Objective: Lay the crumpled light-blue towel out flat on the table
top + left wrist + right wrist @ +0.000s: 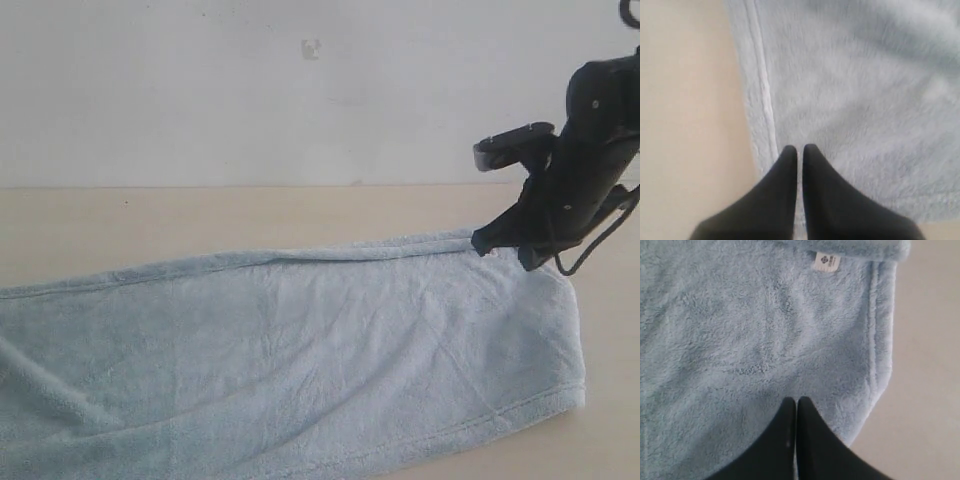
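The pale-blue towel (300, 350) lies stretched wide over the beige table (200, 215), with soft creases and its left part running out of the exterior view. My right gripper (487, 243) sits at the towel's far right corner. In the right wrist view the right gripper (796, 400) is shut, above the towel (740, 340) near its rounded corner, and the white tag (826, 261) shows beside a folded-over edge. My left gripper (800, 147) is out of the exterior view. Its jaws stand nearly together above the towel (865, 100), next to the hem (764, 95).
A white wall (250, 90) rises behind the table, with a small mark (311, 48) on it. The right arm's cable (590, 255) hangs beside the towel's right end. Bare table (685, 125) shows beside the hem, and more table (930, 365) past the towel's corner.
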Motion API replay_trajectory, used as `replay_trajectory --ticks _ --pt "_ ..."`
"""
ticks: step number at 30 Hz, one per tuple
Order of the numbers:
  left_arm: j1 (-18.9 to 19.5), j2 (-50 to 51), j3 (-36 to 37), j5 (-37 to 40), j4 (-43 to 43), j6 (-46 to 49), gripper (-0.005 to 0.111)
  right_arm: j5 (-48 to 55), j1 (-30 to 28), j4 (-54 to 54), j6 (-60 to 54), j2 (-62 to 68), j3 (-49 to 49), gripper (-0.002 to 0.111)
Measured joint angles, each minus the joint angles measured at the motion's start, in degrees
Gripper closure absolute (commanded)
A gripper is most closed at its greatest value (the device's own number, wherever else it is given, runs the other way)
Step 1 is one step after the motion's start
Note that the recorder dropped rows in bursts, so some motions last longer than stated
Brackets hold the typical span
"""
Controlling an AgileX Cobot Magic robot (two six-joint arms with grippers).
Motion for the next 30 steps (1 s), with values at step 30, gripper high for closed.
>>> replay_trajectory --ticks 30 --pt "0.00 -8.34 0.00 -7.72 -8.59 3.40 0.103 5.89 11.02 6.85 -6.70 18.35 -18.73 0.107"
